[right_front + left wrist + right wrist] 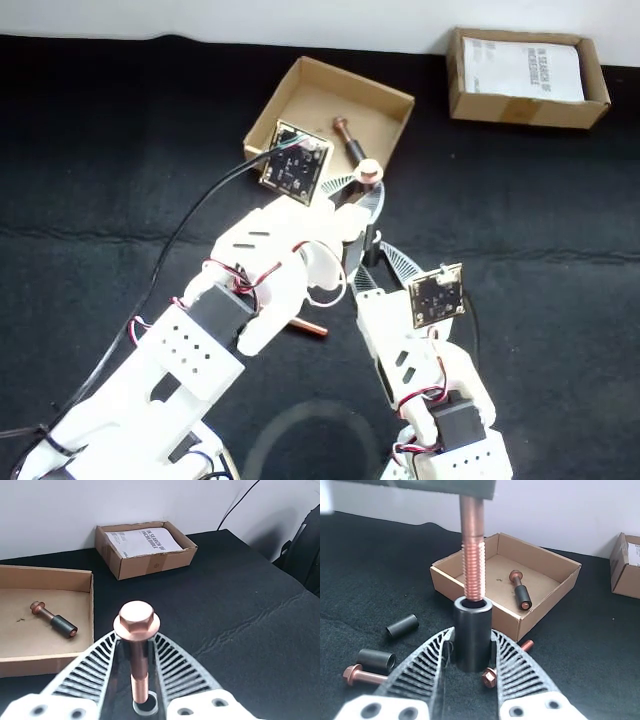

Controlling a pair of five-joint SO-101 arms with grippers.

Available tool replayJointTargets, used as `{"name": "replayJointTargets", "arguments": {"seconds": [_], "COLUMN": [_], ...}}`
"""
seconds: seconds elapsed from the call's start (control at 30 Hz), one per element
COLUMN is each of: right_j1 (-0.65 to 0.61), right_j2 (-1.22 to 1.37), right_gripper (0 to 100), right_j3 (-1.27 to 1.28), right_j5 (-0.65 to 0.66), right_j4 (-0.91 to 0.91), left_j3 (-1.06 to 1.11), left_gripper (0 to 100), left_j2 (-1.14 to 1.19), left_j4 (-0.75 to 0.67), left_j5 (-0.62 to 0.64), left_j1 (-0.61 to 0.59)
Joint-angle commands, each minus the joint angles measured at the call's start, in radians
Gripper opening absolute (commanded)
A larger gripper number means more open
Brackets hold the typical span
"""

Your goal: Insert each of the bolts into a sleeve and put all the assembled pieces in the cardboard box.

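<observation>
While the left gripper [136,645] clamps a copper bolt [136,621] by its shank, with the head standing just clear of its fingertips, the right gripper [472,641] is closed around a dark sleeve [472,616] held upright directly beneath that bolt. Seen from the right wrist, the threaded tip sits at the sleeve's mouth and seems to have just entered the bore, so the step in hand looks like the insertion itself. To do it well, the bolt's axis should stay in line with the sleeve's, and the left arm should descend straight, without sideways drift, so the threads do not snag on the rim. The right gripper should stay firm so the sleeve cannot tip. The cardboard box [545,605] lies just beyond the 2 grippers, and 1 assembled piece [520,591] already rests on its floor. Near the right gripper, on the black cloth, lie 1 loose sleeve [402,625] on its side, a second sleeve [376,660] with a bolt at its end (whether inserted, I cannot tell), and 1 spare bolt [490,677] close under a finger, well worth avoiding.
</observation>
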Motion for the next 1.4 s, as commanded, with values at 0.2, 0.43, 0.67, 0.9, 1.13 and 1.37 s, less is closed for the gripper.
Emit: {"name": "replayJointTargets", "arguments": {"seconds": [0.2,0.43,0.67,0.9,1.13,1.37], "right_j1": [-0.002,-0.002,-0.002,-0.002,-0.001,0.002], "right_j2": [-0.019,-0.019,-0.019,-0.019,-0.019,-0.019], "right_gripper": [0.7,0.7,0.7,0.7,0.7,0.7], "right_j3": [0.147,0.147,0.147,0.147,0.147,0.147], "right_j5": [-0.009,-0.009,-0.009,-0.009,-0.009,-0.009], "right_j4": [-0.016,-0.018,-0.019,-0.021,-0.021,-0.021], "left_j3": [0.053,0.03,-0.016,-0.021,-0.019,-0.019], "left_gripper": [1,1,1,1,1,1], "left_j2": [-0.008,-0.008,-0.008,-0.01,-0.01,-0.051], "left_j4": [-0.02,-0.02,-0.015,0.02,0.084,0.083], "left_j5": [0.038,0.086,0.084,0.091,0.091,0.089], "left_j1": [0.045,0.071,0.064,0.068,0.067,0.071]}}
